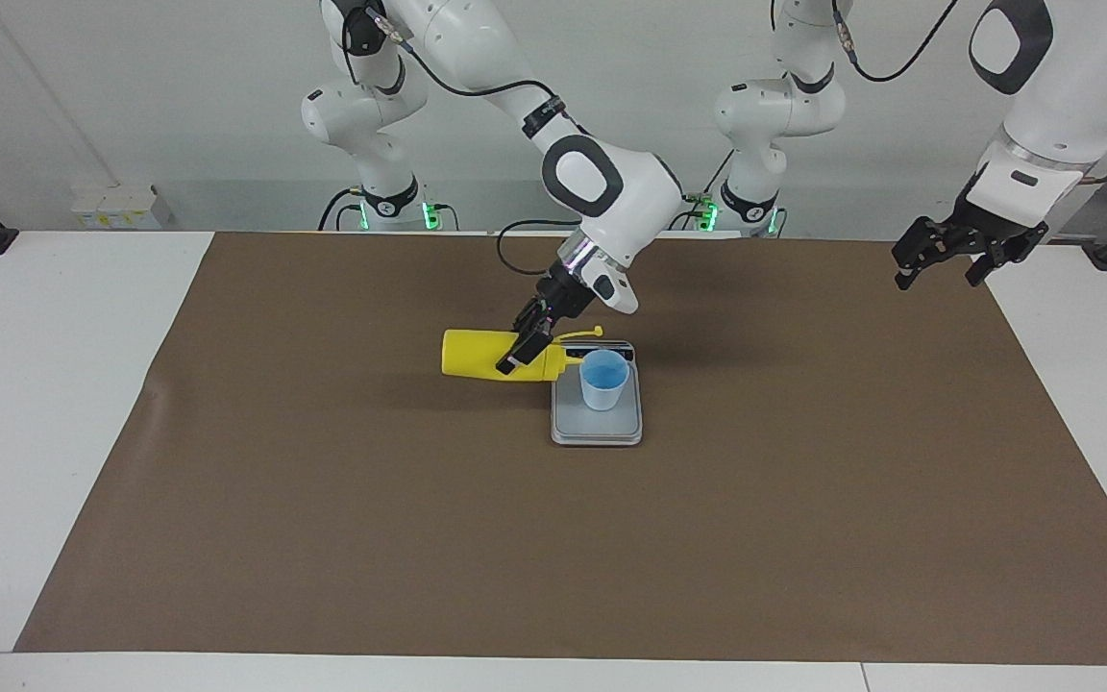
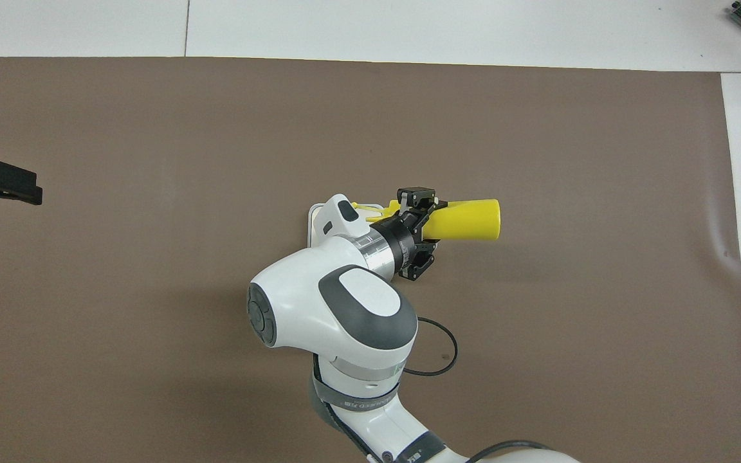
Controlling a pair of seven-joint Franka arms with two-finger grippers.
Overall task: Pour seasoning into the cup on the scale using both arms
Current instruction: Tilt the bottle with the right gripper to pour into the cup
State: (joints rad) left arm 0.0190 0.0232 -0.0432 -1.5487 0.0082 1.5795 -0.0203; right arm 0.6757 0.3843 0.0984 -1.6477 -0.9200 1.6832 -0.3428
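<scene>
One bright yellow plastic squeeze bottle (image 1: 491, 355) lies tipped sideways, pinched by the right gripper (image 1: 519, 350), its nozzle over one flat grey-silver scale (image 1: 597, 427) bearing one light-blue cup (image 1: 603, 380), which the overhead view hides under the arm. The left gripper (image 1: 944, 259) waits, fingers spread, over the brown mat (image 1: 803, 519). No lettering is readable.

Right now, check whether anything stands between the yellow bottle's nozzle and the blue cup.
Nothing visible does. The right gripper is shut on the seasoning bottle, which lies nearly level, nozzle toward the cup on the scale. The left gripper waits, open, over the left arm's end of the table.
</scene>
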